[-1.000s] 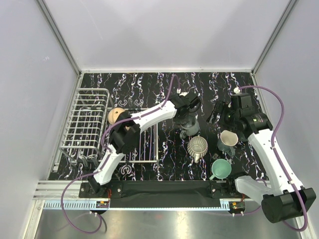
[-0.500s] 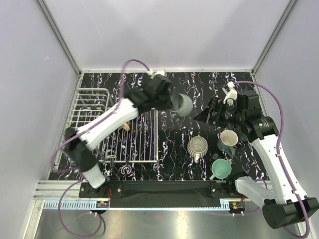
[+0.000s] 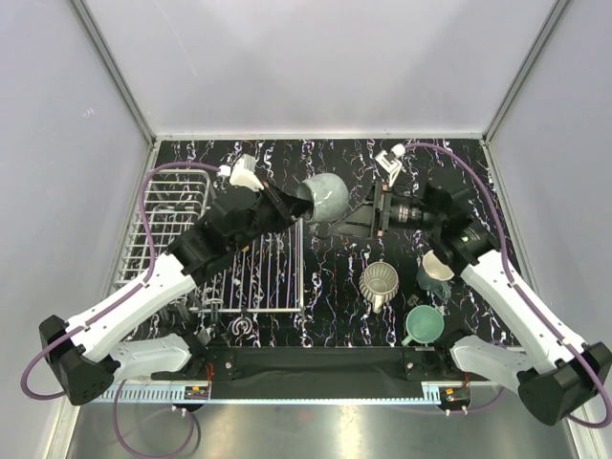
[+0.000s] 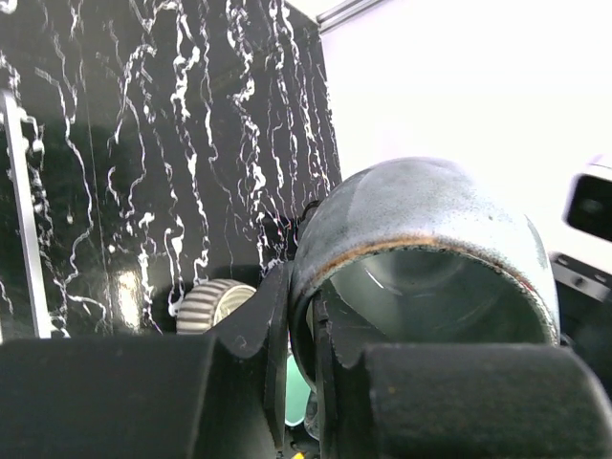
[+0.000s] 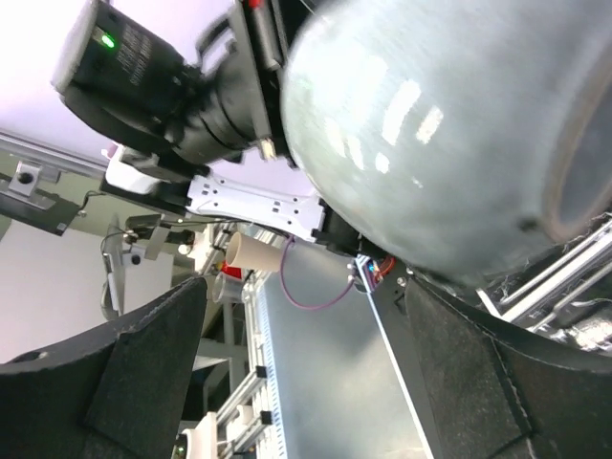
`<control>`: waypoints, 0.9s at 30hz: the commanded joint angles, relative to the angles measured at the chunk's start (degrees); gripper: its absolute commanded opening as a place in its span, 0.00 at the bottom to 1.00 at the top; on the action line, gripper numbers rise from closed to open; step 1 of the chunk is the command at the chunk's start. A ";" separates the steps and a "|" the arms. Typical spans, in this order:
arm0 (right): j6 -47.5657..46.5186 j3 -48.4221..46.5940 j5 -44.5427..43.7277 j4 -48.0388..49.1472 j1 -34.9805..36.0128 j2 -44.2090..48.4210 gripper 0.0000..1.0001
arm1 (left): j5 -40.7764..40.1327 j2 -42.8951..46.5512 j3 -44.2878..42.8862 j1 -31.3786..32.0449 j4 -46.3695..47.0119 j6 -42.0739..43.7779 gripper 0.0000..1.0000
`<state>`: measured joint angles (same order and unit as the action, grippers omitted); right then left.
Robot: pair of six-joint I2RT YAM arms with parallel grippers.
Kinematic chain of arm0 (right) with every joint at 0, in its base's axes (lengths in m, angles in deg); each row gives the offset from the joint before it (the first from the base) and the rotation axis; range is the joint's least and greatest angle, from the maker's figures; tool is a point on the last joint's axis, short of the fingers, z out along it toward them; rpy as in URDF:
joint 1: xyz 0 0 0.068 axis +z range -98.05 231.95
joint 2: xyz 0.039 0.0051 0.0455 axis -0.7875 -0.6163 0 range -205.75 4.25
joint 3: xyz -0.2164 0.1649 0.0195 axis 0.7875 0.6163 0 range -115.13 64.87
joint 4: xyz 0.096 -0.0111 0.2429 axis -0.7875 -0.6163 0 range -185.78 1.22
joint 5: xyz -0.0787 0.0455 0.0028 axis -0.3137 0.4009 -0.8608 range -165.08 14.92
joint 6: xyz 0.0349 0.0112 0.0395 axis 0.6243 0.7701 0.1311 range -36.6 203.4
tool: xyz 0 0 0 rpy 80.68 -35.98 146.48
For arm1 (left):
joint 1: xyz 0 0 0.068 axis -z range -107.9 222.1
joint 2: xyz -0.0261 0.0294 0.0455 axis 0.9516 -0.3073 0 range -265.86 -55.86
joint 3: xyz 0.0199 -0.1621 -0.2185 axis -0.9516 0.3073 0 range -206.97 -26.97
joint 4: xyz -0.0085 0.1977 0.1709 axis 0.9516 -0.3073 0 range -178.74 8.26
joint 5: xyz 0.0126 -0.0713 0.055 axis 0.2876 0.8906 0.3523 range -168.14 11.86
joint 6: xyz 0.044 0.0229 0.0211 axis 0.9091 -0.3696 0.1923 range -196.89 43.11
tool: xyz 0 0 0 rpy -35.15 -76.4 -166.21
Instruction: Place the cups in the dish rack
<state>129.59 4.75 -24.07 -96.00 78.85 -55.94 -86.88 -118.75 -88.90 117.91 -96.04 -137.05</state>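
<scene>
Top external view:
- Left end effector [image 3: 287,203] is closed on the rim of a grey-teal cup [image 3: 325,195] and carries it clear of the bench [image 3: 325,163].
- The cup lies on its side just ahead of the fingers.
- The dish rack [image 3: 172,215] is below and behind this end effector. Its flat grid part is directly under the wrist and its raised basket part is further out on the left.
- Right end effector [image 3: 356,222] has its jaws spread wide and holds nothing. It points at the carried cup, which is just in front of its fingertips. I cannot tell from here whether they touch.
- Behind the right end effector, on the bench beside its arm, stand a ribbed cup [image 3: 380,282], a pale-lined cup [image 3: 437,271] and a mint green cup [image 3: 425,325].

Left wrist view:
- Left end effector [image 4: 301,320] pinches the wall of the grey-teal cup [image 4: 421,239], one finger inside the mouth and one outside.
- The cup's mouth faces the camera, with a brownish edge around the rim.
- Past the fingers and lower down, the ribbed cup [image 4: 212,304] shows on the bench, with a sliver of the mint green cup [image 4: 296,394] beside it.
- A rack wire runs down the far left edge.

Right wrist view:
- Right end effector [image 5: 306,287] is wide open, with dark fingers [image 5: 143,373] at either side of the frame.
- The grey-teal cup [image 5: 430,124] fills the space ahead of and above the fingertips, and nothing is gripped.
- The left arm's wrist is just beyond the cup.
- White wires of the dish rack [image 5: 564,277] show past the finger at the right of the frame.
</scene>
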 commanded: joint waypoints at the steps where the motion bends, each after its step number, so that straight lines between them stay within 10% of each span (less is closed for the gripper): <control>1: 3.11 -2.81 -2.31 6.61 2.89 -1.43 0.91 | 0.21 6.19 1.63 0.08 18.16 -6.81 0.00; 12: -2.25 -3.78 -4.95 1.24 4.92 -0.81 0.90 | -4.28 14.11 6.12 0.25 20.36 -9.97 0.00; 27: 10.05 -0.35 -8.63 26.55 11.42 -6.96 0.67 | -3.22 13.94 8.66 1.40 25.64 -14.54 0.00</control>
<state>136.70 4.25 -30.15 -78.38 89.23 -61.84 -89.19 -105.92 -79.76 118.93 -82.60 -148.99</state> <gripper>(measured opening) 0.690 0.144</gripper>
